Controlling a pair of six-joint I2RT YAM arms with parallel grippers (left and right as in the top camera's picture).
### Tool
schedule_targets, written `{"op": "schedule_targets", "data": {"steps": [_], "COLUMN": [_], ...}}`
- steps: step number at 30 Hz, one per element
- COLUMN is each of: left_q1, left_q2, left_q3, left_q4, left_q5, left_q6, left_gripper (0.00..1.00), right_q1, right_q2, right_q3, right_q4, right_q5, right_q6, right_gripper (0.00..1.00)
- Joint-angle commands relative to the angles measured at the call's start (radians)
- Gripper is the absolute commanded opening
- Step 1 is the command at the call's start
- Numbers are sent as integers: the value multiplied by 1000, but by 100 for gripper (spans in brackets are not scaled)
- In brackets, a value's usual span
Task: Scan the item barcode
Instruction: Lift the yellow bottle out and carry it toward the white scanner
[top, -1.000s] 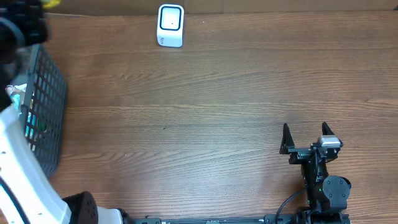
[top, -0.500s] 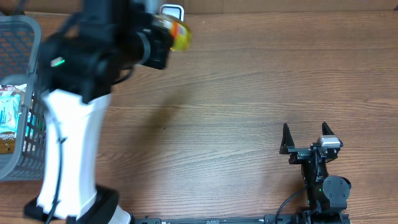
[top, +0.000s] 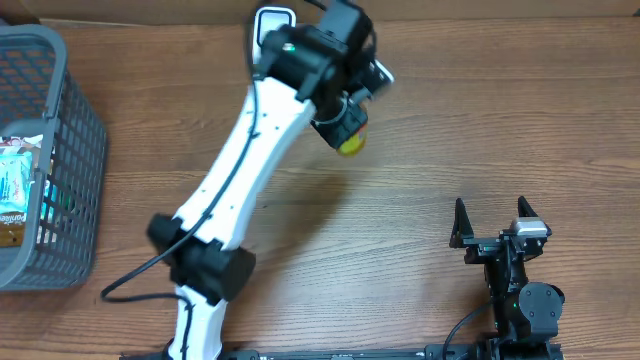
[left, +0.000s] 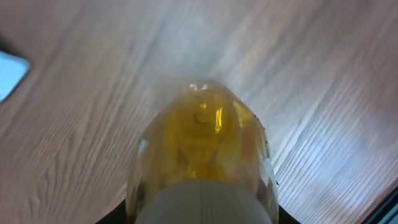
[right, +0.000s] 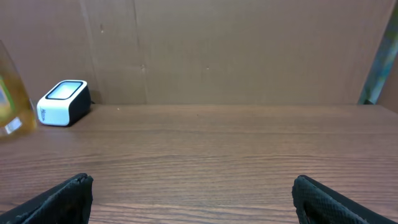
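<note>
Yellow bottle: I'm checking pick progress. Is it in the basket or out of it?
Out. The left gripper holds the yellow bottle near the white scanner, well clear of the grey basket.

You are looking at a wooden bench (top: 450, 130) with a warm brown top, its grain running side to side in the overhead view. Along its far edge stands a wall of plain brown cardboard (right: 249, 50), upright and meeting the bench top. A vertical seam (right: 135, 50) left of the middle splits it into panels. At the right edge of the right wrist view you can see a narrow greenish strip (right: 380, 62), too blurred to identify. A pale sheen (left: 323, 137) of light lies across the grain in the left wrist view
</note>
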Motion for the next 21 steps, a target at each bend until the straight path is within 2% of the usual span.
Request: {"op": "schedule_targets", "data": {"steps": [1, 9, 13, 16, 21], "left_q1": [-24, -48, -48, -48, -48], "left_q2": [42, 92, 92, 92, 92], "left_q3": [16, 16, 16, 16, 16], "left_q4": [3, 61, 72, 72, 76], "left_q5": [30, 168, 178, 177, 154], "left_q6": [188, 265, 257, 206, 50], "left_gripper": [36, 36, 36, 36, 36], "right_q1": [5, 5, 5, 5, 5], "right_q2": [-5, -5, -5, -5, -5], "right_q3": [-10, -10, -10, -10, -10], "right_q4": [6, 6, 6, 6, 6], "right_q5": [5, 5, 5, 5, 5], "right_q6": [-5, -5, -5, -5, -5], "right_gripper": [100, 100, 100, 100, 100]}}
